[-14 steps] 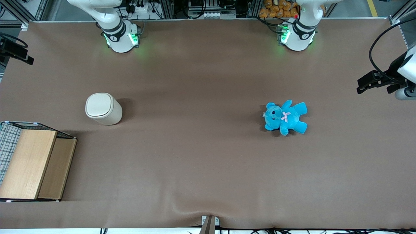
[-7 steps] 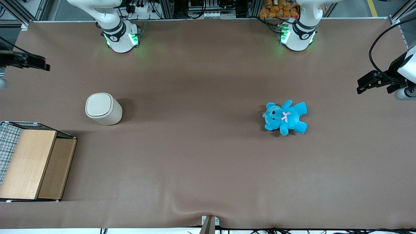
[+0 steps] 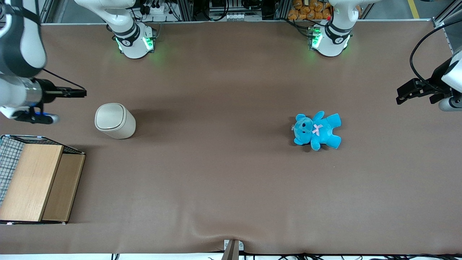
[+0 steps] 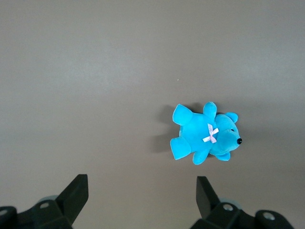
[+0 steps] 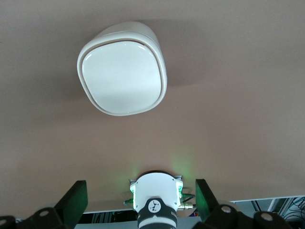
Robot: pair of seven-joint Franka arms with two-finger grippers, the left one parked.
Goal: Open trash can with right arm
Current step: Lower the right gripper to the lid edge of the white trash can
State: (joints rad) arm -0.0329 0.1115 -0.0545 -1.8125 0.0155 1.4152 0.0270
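The trash can is a small cream-white bin standing upright on the brown table, its grooved lid shut. It also shows from above in the right wrist view, lid flat and closed. My right arm's gripper hangs above the table, a little farther from the front camera than the can and toward the working arm's end, apart from it. Its black fingers stand wide apart with nothing between them. The gripper is open and empty.
A wood-and-wire-mesh box stands nearer the front camera than the can, at the working arm's end. A blue teddy bear lies toward the parked arm's end, also seen in the left wrist view. The arm bases stand at the table's back edge.
My right arm has swung in from the table's edge toward the trash can, and more of it now shows. The can, the bear and the box have not moved.
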